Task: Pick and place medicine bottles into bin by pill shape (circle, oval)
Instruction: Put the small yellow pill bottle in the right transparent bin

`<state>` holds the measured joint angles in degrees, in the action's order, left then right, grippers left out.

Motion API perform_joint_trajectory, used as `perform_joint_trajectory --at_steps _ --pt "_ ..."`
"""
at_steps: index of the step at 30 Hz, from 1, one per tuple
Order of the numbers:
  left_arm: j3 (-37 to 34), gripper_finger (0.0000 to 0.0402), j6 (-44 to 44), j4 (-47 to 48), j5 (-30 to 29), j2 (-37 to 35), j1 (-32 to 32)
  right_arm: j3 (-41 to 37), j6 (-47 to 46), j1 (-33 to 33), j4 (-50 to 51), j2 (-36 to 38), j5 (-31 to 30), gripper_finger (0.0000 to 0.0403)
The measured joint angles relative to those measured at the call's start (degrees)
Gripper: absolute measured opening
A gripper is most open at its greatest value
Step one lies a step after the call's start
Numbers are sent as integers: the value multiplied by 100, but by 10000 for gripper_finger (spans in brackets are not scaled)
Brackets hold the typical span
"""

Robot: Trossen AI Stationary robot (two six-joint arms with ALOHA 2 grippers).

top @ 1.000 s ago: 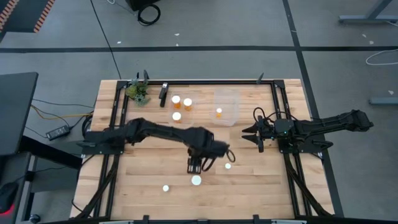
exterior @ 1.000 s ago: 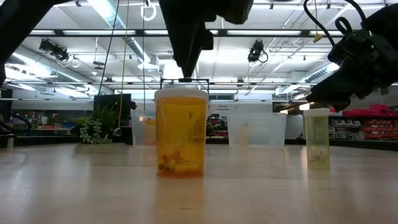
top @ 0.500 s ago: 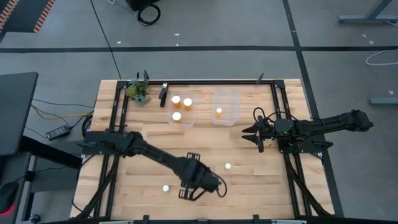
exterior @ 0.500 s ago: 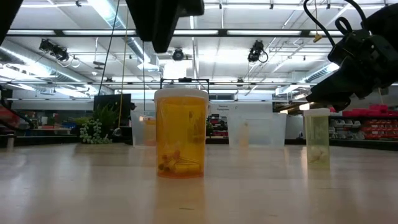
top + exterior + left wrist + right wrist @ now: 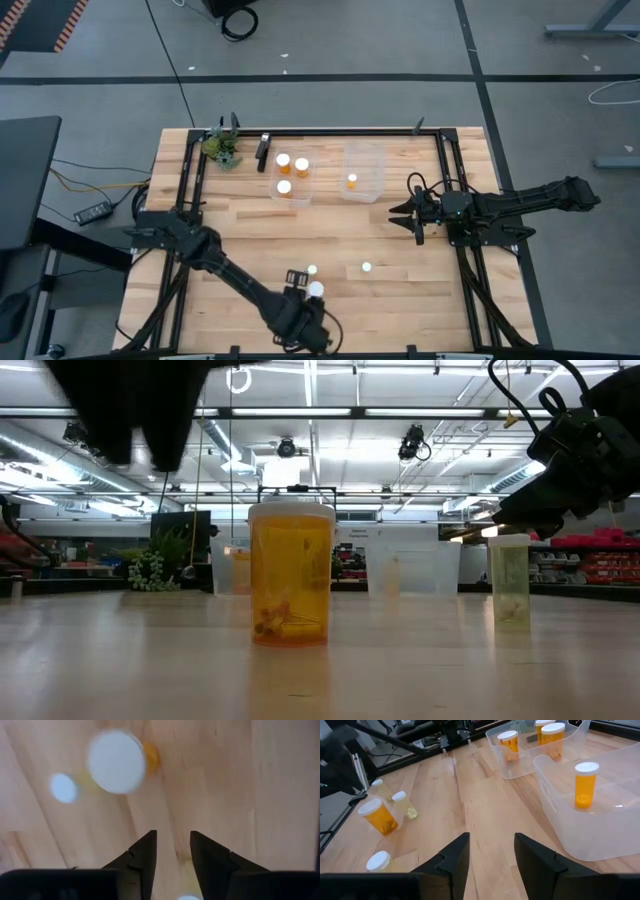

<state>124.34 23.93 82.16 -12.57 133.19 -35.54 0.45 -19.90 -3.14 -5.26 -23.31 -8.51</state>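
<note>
The left jaws are seen slightly parted and empty above the table; an orange medicine bottle stands just ahead. For a clean grasp, they should be widened and centred over its cap. Since earlier, the arm has swung nearward. The right jaws wait, narrowly parted, empty.

You had no text to read in these views: the orange bottle nearest the low camera showed no legible label, the white caps were blank, and the signs in the room behind were too small to make out.
</note>
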Motion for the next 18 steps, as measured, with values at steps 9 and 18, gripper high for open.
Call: perform_joint_trajectory --at_steps 9,18 --pt "-708 117 98 -211 117 11 38 0 0 0 2 -2 1 161" --pt "-1293 98 -16 -426 172 -341 78 0 0 0 1 0 0 161"
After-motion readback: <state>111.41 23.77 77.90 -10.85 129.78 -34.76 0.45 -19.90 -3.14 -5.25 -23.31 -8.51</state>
